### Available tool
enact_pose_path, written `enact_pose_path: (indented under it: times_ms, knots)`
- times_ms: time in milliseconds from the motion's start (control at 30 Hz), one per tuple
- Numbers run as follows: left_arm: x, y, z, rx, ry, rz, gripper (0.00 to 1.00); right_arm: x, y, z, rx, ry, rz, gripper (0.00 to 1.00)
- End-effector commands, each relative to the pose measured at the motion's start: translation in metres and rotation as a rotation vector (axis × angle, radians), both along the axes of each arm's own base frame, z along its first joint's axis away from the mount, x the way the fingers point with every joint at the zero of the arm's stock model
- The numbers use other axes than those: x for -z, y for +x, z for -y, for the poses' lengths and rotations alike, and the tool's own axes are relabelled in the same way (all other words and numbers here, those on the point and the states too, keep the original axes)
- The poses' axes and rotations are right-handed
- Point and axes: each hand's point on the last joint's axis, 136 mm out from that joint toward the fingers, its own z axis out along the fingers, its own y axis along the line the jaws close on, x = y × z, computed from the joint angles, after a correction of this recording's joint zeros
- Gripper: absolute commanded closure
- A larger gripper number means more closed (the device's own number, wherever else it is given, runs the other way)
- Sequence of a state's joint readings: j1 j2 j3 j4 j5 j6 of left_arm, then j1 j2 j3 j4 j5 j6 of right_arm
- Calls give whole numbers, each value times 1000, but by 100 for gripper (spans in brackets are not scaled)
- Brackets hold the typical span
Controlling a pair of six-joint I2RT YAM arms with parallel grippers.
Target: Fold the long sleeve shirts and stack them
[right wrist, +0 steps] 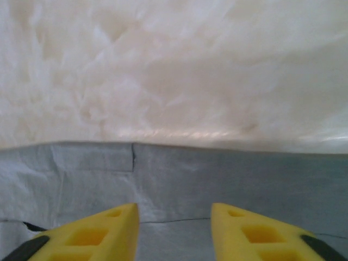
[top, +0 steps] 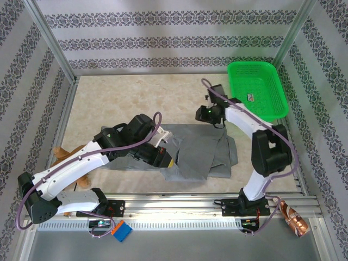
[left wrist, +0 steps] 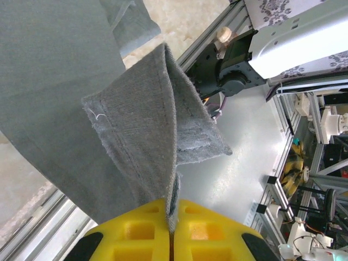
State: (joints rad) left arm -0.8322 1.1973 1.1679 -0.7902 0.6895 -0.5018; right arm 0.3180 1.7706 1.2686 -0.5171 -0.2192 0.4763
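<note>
The grey long sleeve shirt (top: 202, 155) lies partly folded on the table's near middle. My left gripper (top: 166, 158) hovers at the shirt's left part. In the left wrist view it (left wrist: 173, 209) is shut on a hemmed edge of the shirt (left wrist: 130, 136), and that fabric stands up from between the yellow pads. My right gripper (top: 215, 117) sits at the shirt's far right edge. In the right wrist view it (right wrist: 174, 220) is open just above the flat grey fabric (right wrist: 228, 174), close to its far edge, with nothing between the fingers.
A green basket (top: 258, 89) stands at the back right corner. A brown plush toy (top: 62, 156) lies at the left, partly under the left arm. The marble tabletop (top: 130, 98) stretches behind the shirt. Metal rails (top: 179, 202) run along the near edge.
</note>
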Motion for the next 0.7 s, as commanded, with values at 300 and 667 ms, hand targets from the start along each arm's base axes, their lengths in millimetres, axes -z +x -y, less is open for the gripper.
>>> enact_pose_path:
  times_ms: [300, 667]
  knots:
    - [21, 48, -5, -140, 116, 52, 94, 81, -7, -8, 150, -135, -237, 67]
    - [31, 178, -110, -679, 246, 129, 94, 59, 35, -32, 74, -10, -150, 52]
